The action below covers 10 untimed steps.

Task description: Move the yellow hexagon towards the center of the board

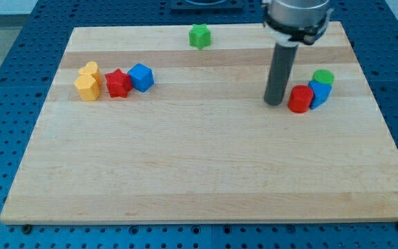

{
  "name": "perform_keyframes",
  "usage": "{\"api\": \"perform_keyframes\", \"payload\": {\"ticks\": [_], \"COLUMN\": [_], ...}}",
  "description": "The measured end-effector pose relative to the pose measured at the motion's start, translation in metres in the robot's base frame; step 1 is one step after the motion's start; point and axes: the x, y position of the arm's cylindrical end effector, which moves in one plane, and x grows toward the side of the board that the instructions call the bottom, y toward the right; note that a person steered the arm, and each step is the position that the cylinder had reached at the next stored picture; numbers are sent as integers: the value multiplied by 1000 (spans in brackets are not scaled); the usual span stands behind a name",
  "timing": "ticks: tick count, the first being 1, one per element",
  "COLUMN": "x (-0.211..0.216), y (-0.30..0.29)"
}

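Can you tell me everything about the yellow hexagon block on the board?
The yellow hexagon is a small, chunky, plain yellow block lying flat on the wooden board, near its left edge. It looks like smooth painted wood or plastic. Another yellow block sits right behind it, touching. A red star lies to its right, apparently apart. My tip is far away at the view's right.

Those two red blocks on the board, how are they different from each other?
The red star sits at the view's left, wedged between a yellow block and a blue block; the red cylinder sits at the view's right, beside my tip. The star has points; the cylinder is round with a flat top. Both are red and look similar in size.
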Motion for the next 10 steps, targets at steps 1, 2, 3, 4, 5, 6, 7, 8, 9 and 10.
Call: {"api": "perform_keyframes", "payload": {"ticks": [1,2,3,4,5,6,7,8,9,10], "x": [16,19,22,25,25,25,19,-4,-28,-47], "y": [-56,-119,-179,-233,-290,-335,-363,-373,-373,-366]}}
